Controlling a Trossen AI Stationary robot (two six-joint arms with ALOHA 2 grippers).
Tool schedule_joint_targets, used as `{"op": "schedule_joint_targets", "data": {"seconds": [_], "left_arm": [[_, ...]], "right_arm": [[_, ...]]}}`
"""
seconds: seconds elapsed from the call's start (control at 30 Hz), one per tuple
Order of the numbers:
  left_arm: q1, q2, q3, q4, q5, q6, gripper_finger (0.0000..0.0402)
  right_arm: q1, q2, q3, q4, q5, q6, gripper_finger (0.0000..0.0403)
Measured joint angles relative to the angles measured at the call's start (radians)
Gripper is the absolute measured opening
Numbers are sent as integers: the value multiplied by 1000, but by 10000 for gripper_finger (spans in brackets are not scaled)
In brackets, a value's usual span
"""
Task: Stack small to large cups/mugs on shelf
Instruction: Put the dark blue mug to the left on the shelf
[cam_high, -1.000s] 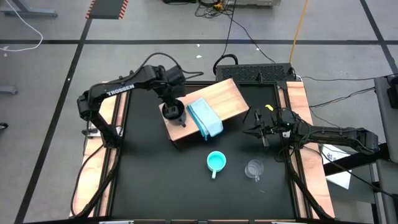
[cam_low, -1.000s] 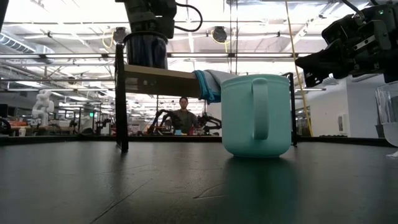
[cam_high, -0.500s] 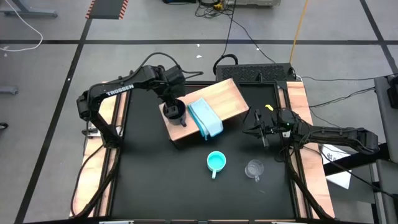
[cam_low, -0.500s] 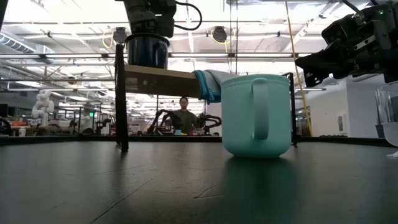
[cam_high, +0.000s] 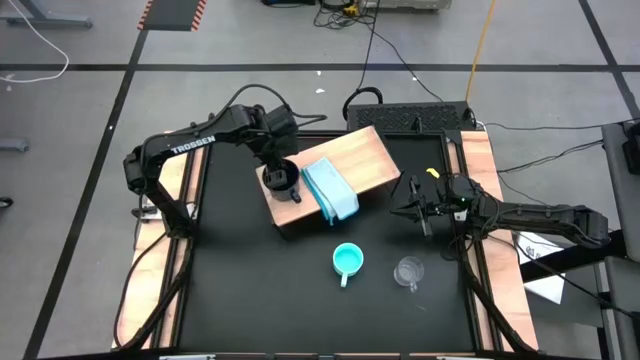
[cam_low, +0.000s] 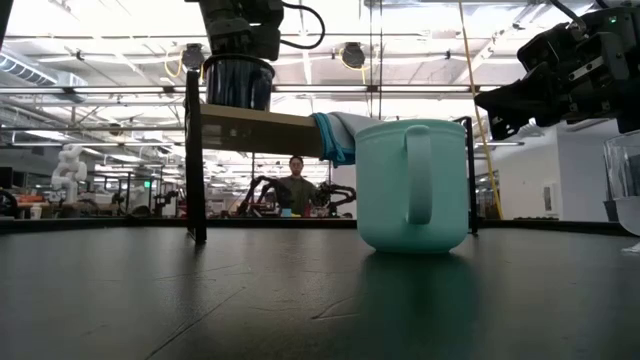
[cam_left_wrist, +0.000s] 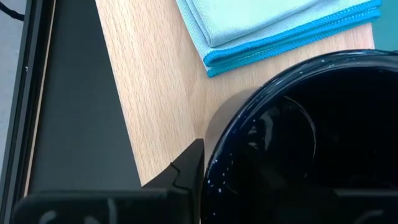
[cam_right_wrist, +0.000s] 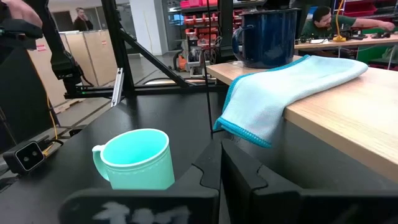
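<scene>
Over on the left, the left gripper (cam_high: 274, 172) had brought the navy mug (cam_high: 278, 181) down in the last second – it looked a touch higher and blurred a moment before, and now it sat flat on the near-left end of the shelf (cam_high: 365, 158), with nothing shifting in the final half-second. The visible finger (cam_left_wrist: 189, 171) was pressed against the mug's outer wall and the other was hidden, so I judged the mug still grasped at the rim, not yet let go. For the task that meant one mug was on the shelf as the base of the stack, if navy is the largest – a call I could only make by eye. Inside, the navy mug showed a dark, glossy bottom and nothing else that I could make out. Just beside it lay the cloth (cam_high: 330, 188), folded, one edge draped over the shelf's front. Moving right, the cup (cam_high: 347, 260) stood upright on the table (cam_high: 250, 290) in front of the shelf, apparently empty. Near it, further right, the glass (cam_high: 408, 271) stood upright too, seemingly empty. At the far right, the right gripper (cam_high: 413, 212) hung off the shelf's right end, fingers closed together on nothing, waiting.
</scene>
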Motion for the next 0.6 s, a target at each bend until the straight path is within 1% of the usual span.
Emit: {"op": "schedule_joint_targets", "data": {"seconds": [0.6], "left_arm": [[0, 0, 1, 20, 1, -3, 88]], "right_arm": [[0, 0, 0, -9, 0, 0, 0]]}}
